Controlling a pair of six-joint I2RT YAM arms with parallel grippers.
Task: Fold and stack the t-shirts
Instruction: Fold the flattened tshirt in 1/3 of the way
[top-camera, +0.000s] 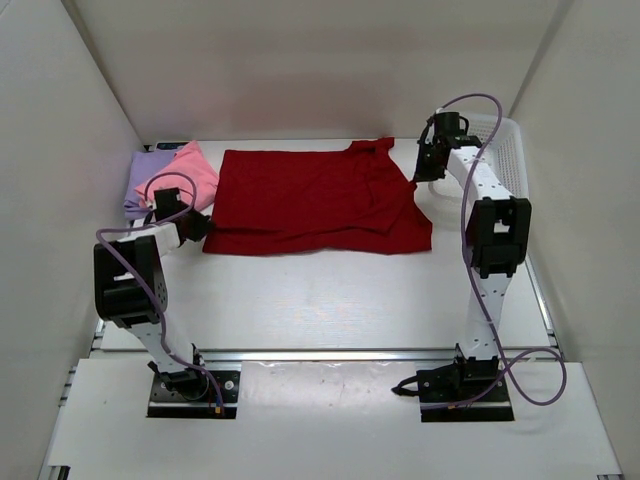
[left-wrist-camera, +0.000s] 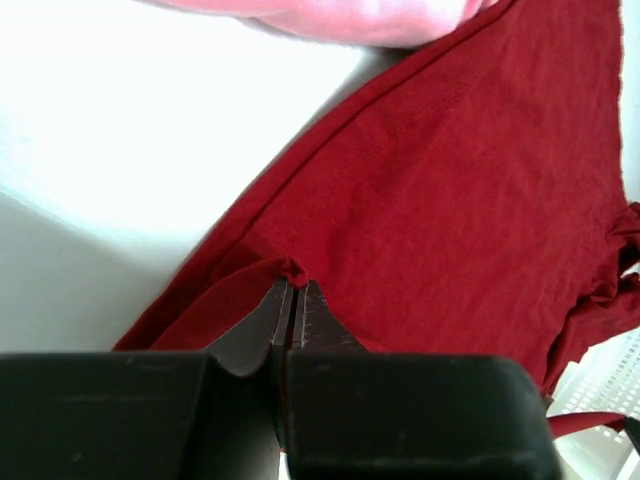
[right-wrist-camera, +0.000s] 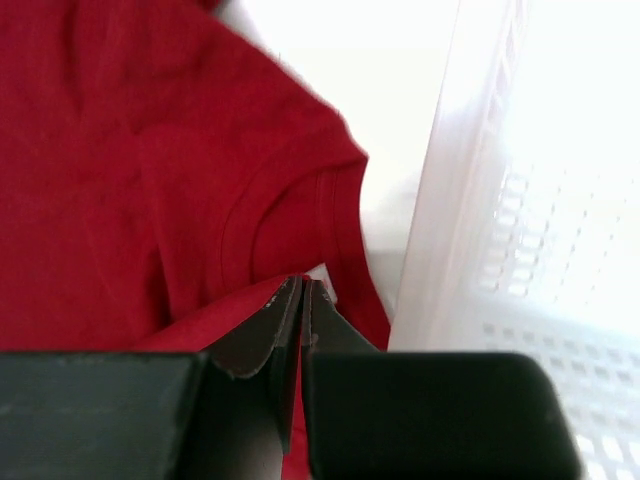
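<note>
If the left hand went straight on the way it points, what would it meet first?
The dark red t-shirt: the left hand pinches its edge, and more of that cloth lies ahead. The pink t-shirt seems farther on.

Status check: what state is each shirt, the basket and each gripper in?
dark red t-shirt: spread out on the table, not stacked.
pink t-shirt: bundled, lying on the lavender one.
lavender t-shirt: bundled, under the pink one.
white lattice basket: upright, far right.
left gripper: shut on the dark red t-shirt's edge.
right gripper: shut on its far-right corner.
</note>
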